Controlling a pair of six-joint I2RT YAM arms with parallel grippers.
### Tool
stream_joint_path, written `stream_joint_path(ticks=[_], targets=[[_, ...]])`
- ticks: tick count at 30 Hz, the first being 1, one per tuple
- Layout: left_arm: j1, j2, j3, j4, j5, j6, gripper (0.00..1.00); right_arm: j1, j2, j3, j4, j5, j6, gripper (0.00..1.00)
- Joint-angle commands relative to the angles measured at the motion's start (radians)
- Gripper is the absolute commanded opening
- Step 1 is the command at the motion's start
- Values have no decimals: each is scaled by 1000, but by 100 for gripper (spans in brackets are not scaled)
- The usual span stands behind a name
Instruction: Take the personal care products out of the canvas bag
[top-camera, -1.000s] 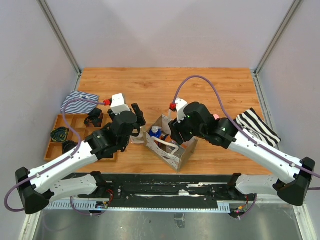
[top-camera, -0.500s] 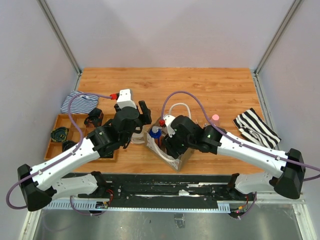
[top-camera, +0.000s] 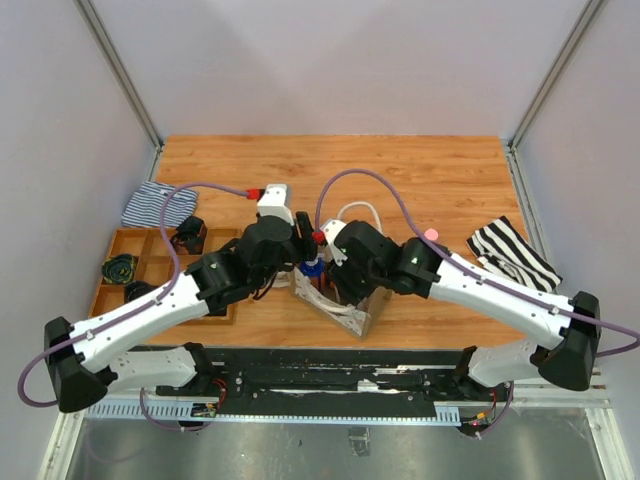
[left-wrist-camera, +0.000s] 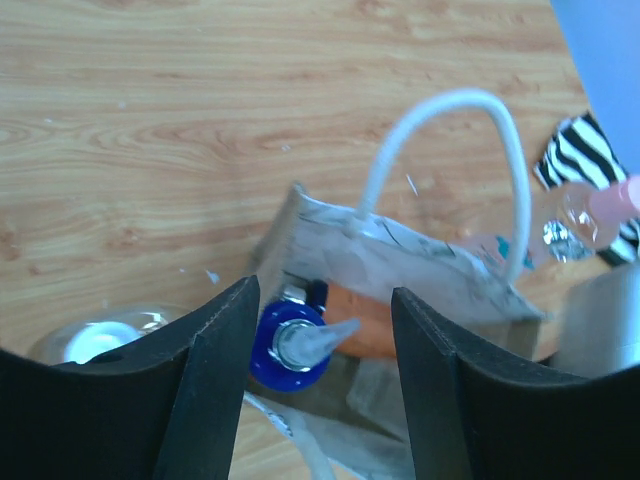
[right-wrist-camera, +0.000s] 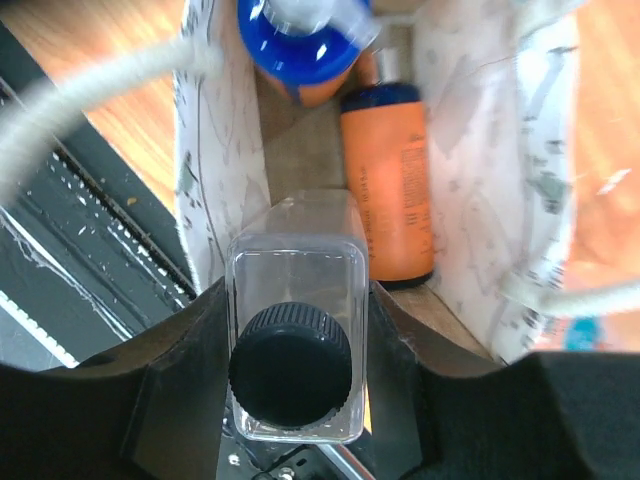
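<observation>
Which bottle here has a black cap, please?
The clear square plastic bottle in the right end effector; the amber-orange bottle and the pump bottle have blue tops.

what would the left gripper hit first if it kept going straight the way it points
Most likely the blue pump-top bottle, standing in the canvas bag right between the open fingers of the left gripper; depth is hard to judge.

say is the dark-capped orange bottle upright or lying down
Lying down: orange bottle shows its whole side inside the canvas bag, beyond the gripped clear bottle.
</observation>
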Motion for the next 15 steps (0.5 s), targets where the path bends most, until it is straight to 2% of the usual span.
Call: stream_joint_path(ticks=[1, 5, 10, 12, 15], targets=[[-68, 84, 61, -11, 30, 35, 59, -7, -85, 233, -14, 181, -82, 1], [-74, 116, 68, -48, 45, 0, 59, -38, -84, 399, -58, 278, -127, 1], [-81, 116, 62, -89, 56, -39, 59, -97, -102, 499, -29, 414, -187, 1], [-82, 128, 57, -87, 77, -28, 55, -152, -103, 518, -5, 417, -209, 1], [-90, 178, 56, -84, 108, 0, 52, -263, -99, 516, 39, 343, -213, 1]])
